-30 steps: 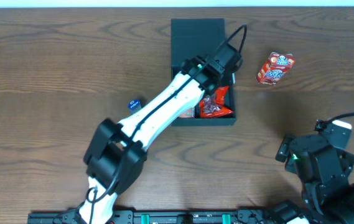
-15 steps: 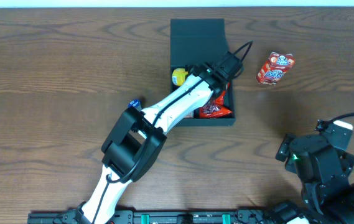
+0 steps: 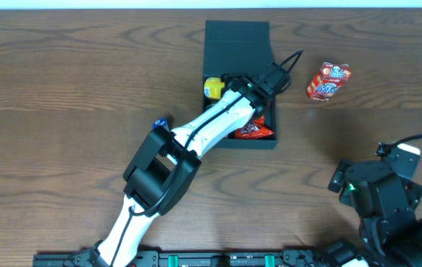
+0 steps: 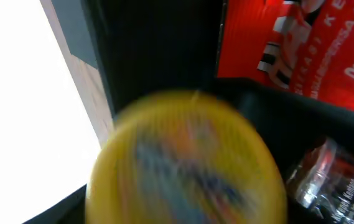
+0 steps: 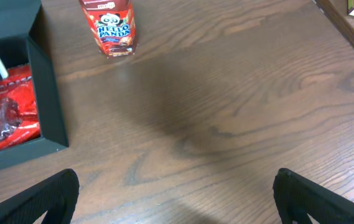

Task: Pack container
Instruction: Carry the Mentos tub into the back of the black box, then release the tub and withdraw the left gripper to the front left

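Near the desk's far edge, a yellow round snack [image 3: 213, 87] is seemingly being set into the container [image 3: 237, 37] by the left hand [image 3: 262, 83], its grip not discernible; a clean withdrawal is called for next, the right hand [image 5: 177, 196] spread wide.

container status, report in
Left gripper low inside the dark teal-black square rigid container, jaws hidden; right gripper open, empty. Lid open, red snack packet and round yellow item inside. Red Hello Panda carton out on wooden table, unobstructed.
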Robot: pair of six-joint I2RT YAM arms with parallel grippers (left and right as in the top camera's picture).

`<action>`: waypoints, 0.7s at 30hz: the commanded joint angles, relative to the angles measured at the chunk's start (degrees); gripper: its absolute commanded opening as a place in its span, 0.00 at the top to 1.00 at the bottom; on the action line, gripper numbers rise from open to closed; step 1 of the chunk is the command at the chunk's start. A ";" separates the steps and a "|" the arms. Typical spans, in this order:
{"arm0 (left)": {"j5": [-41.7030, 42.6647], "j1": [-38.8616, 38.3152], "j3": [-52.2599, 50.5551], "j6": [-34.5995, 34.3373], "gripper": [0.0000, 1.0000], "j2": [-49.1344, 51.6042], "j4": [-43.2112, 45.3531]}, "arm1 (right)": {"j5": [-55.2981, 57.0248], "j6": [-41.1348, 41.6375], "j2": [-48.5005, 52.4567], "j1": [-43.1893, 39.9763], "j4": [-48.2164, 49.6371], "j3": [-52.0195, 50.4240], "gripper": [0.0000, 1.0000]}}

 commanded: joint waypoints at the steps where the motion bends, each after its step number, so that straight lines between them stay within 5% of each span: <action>1: -1.88 0.07 1.14 -0.07 0.07 0.66 -0.02 | 0.37 0.85 -0.26 -0.87 -0.02 -0.07 0.01; 13: -3.76 -0.02 1.77 -4.11 0.05 -2.51 1.42 | 0.33 0.83 -0.26 -0.87 -0.02 -0.07 0.01; 21: 0.79 -0.02 2.05 -10.49 0.05 -21.03 -2.05 | 0.35 0.83 -0.26 -0.87 0.39 -0.07 0.01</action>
